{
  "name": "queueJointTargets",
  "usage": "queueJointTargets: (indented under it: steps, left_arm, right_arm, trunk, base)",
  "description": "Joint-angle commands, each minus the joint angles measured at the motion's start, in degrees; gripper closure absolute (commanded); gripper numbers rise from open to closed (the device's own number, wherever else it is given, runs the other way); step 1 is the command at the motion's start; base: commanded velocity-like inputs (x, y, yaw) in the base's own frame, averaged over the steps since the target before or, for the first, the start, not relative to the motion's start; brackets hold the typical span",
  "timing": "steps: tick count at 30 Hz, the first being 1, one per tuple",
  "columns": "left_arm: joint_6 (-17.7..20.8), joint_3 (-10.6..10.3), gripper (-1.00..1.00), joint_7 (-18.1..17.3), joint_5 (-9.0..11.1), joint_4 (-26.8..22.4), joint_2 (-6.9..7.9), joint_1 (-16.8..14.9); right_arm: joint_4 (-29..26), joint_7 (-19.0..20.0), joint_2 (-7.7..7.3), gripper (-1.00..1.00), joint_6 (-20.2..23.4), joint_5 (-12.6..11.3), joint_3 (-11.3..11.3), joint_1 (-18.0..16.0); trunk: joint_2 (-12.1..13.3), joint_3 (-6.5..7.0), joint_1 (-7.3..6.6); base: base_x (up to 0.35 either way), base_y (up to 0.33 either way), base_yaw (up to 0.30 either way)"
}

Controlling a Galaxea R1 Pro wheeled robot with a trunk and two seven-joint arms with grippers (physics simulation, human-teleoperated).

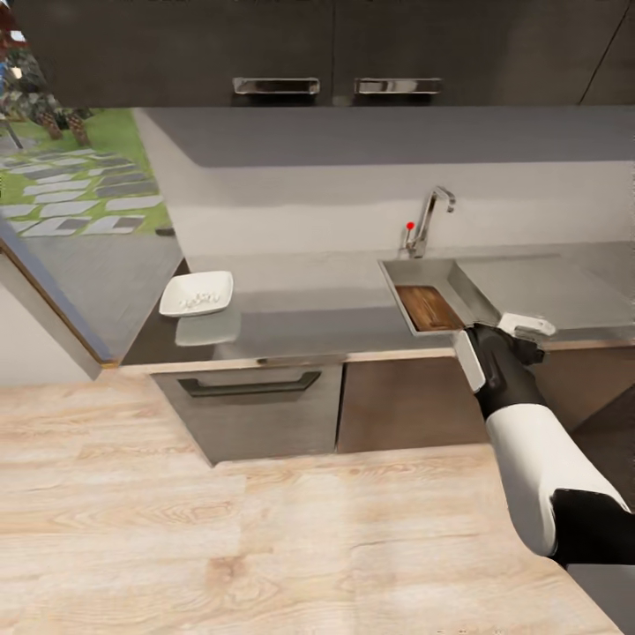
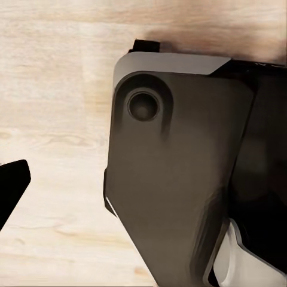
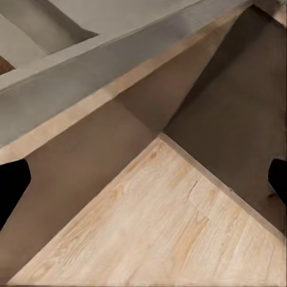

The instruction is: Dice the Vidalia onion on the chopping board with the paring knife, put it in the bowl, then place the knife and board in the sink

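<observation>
Nearly done: board in sink, bits in bowl.

I see the board (image 1: 429, 308) lying in the sink (image 1: 395, 280) and diced onion (image 1: 199, 300) in the bowl (image 1: 197, 293); the knife I can't find. My right gripper (image 1: 507, 339) hangs at the counter edge with fingers spread, empty.

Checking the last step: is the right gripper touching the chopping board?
Apart. The head view shows the chopping board inside the sink, and the right gripper at the counter edge.
</observation>
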Motion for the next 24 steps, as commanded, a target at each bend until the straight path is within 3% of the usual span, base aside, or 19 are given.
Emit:
queueJointTargets:
  steps: [1,7,8,9,12,15,18,19,21,24]
  left_arm:
    - [-0.36,-0.13,-1.00,0.07,0.50,0.24,-0.03,-0.11]
    - [-0.36,-0.13,-1.00,0.06,0.47,0.24,-0.03,-0.11]
    - [-0.39,-0.13,-1.00,0.02,0.46,0.24,-0.03,-0.11]
    - [-0.40,-0.13,-1.00,0.01,0.46,0.24,-0.03,-0.11]
    - [-0.43,-0.13,-1.00,-0.01,0.45,0.24,-0.03,-0.11]
    - [-0.80,-0.13,-1.00,-0.01,0.45,0.18,0.07,-0.11]
    - [-2.63,-0.13,-1.00,-0.02,0.42,0.14,0.26,-0.11]
    - [-4.70,-0.02,-1.00,-0.02,0.38,0.06,0.33,-0.11]
    - [-6.22,0.02,-1.00,-0.02,0.33,-0.56,0.48,-0.07]
    - [-7.54,0.04,-1.00,-0.02,0.24,-3.42,0.80,-0.03]
  right_arm:
    - [1.21,-0.20,-0.48,-1.00,-0.54,-0.45,0.11,-0.03]
    - [11.60,3.05,-2.81,-1.00,-8.70,-0.17,0.10,-0.03]
    - [18.29,5.36,-4.06,-1.00,-13.48,-0.12,0.16,-0.03]
    - [20.71,6.24,-4.46,-1.00,-15.26,-0.12,0.17,-0.03]
    - [35.70,12.51,-6.55,-1.00,-27.28,-0.07,0.23,-0.02]
    - [42.42,18.13,-7.19,-1.00,-36.12,-0.05,0.39,1.78]
    - [44.54,24.86,-6.90,-1.00,-41.21,0.50,0.50,12.66]
    - [45.12,34.07,-5.00,-1.00,-46.64,3.01,0.54,20.20]
    - [45.33,42.42,-2.87,-1.00,-52.45,7.30,0.56,26.34]
    - [45.44,50.58,0.30,-1.00,-60.94,18.14,0.56,34.80]
  trunk:
    - [-0.09,-0.08,-0.01]
    - [-0.09,-0.08,-0.01]
    - [-0.09,-0.08,-0.01]
    - [-0.09,-0.08,-0.01]
    - [-0.09,-0.08,-0.01]
    - [-0.09,-0.08,-0.01]
    - [-0.09,-0.08,-0.01]
    - [-0.09,-0.08,-0.01]
    - [-0.09,-0.08,-0.01]
    - [-0.09,-0.08,-0.01]
  base:
    - [-0.339,0.000,0.000]
    - [-0.339,-0.015,0.000]
    - [-0.285,-0.059,0.000]
    - [-0.236,-0.047,0.000]
    - [-0.103,-0.021,0.000]
    - [-0.030,-0.006,0.000]
    - [-0.009,-0.002,0.000]
    - [-0.002,0.000,0.000]
    - [-0.001,0.000,0.000]
    - [0.000,0.000,0.000]
